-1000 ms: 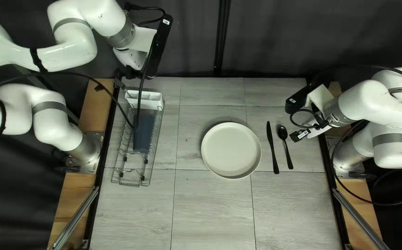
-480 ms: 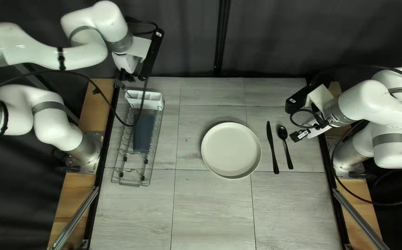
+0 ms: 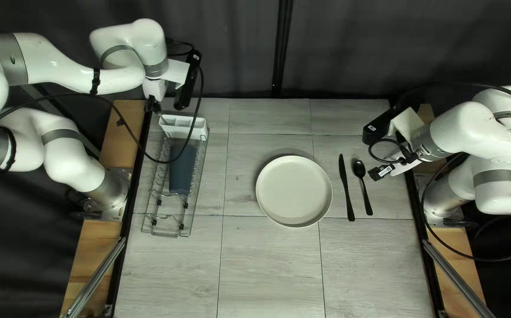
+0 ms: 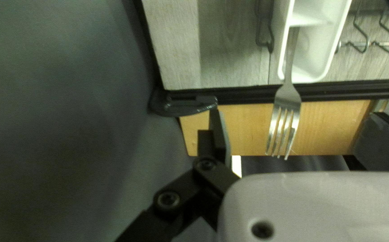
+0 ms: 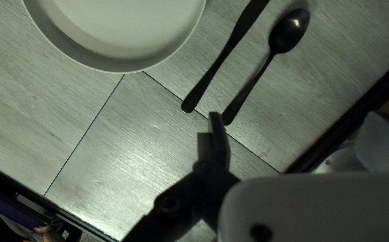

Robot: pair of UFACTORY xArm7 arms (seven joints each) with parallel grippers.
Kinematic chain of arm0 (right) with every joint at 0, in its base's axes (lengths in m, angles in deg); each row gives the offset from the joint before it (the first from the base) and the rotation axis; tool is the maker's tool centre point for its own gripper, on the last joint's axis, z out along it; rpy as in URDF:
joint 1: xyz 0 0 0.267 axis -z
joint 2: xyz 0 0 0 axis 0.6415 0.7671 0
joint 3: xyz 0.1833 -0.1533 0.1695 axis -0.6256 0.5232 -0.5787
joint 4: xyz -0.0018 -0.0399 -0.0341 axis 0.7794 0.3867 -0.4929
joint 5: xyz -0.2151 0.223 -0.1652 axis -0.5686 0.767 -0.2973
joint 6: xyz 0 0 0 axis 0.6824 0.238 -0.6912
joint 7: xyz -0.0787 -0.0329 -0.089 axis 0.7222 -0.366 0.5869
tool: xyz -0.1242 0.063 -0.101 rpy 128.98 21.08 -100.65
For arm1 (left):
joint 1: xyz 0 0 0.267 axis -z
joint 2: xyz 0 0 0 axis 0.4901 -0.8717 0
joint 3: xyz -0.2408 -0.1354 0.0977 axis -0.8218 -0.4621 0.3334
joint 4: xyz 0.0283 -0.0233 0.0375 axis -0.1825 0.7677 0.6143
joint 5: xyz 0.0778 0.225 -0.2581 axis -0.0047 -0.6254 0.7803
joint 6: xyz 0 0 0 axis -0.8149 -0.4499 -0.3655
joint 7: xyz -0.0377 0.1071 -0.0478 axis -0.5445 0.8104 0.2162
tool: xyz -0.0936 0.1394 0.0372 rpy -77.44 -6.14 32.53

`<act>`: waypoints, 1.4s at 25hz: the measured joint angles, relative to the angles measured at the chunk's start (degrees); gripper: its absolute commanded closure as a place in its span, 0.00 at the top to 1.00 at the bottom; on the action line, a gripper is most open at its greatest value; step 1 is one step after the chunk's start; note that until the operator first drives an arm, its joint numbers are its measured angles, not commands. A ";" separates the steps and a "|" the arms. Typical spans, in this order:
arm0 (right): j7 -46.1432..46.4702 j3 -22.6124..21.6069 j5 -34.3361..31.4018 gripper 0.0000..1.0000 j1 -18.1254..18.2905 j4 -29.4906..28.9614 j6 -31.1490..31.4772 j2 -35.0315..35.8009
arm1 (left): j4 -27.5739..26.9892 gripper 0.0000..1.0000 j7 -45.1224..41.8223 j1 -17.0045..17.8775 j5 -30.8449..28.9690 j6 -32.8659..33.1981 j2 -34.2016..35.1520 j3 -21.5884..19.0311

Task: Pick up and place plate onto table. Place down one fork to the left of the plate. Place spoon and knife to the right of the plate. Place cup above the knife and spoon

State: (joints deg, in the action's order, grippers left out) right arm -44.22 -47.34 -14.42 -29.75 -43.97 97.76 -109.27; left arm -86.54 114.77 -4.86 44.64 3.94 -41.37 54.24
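On the table [image 3: 270, 265], plate [image 3: 293, 191], knife [image 3: 346, 188], spoon [image 3: 359, 169] are lying placed; fork [image 4: 287, 96], cup [image 3: 183, 171] are awaiting placement; left claw [image 4: 217, 114], right claw [image 5: 215, 117]: open, hold indeterminable.

Cream plate [image 3: 293, 191], black spoon [image 3: 359, 169], dark blue cup [image 3: 181, 171]

Top left view: camera above the near edge of the bench [image 3: 267, 265], slanted down toward the dark curtain [image 3: 338, 53]; widest and farthest of the three. Left wrist view: close, downward, from the left arm [image 3: 67, 73], over a bench corner; shares the white holder [image 4: 314, 54] with the top left view. Right wrist view: close, downward, from the right arm [image 3: 461, 132]; shares plate [image 3: 293, 191], knife [image 3: 346, 191] and spoon [image 3: 358, 168] with the top left view.
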 measured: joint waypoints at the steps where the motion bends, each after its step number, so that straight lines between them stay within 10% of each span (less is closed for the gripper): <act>1: 0.00 0.00 0.00 1.00 0.00 0.00 0.00 0.00 | 0.18 1.00 -0.22 -0.05 -0.09 0.09 -0.42 -0.01; 7: 0.00 0.00 0.00 1.00 0.00 0.00 0.00 0.00 | 1.33 1.00 -1.25 -0.10 -0.54 0.37 -1.82 -0.31; 9: 0.00 0.00 0.00 1.00 0.00 0.00 0.00 0.00 | 1.76 0.03 -1.52 -0.13 -0.75 0.49 -2.09 -0.42; 22: 0.00 0.00 0.00 1.00 0.00 0.00 0.00 0.00 | -0.22 0.00 -0.90 0.10 0.42 -5.37 1.70 -1.54; 35: 0.00 0.00 0.00 1.00 0.00 0.00 0.00 0.00 | -21.13 0.00 -6.25 4.18 7.24 -23.38 3.41 -11.33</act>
State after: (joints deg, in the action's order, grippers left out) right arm -44.22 -47.34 -14.42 -29.75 -43.97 97.76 -109.27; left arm -107.67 108.52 -0.68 51.88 -19.45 -37.96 42.90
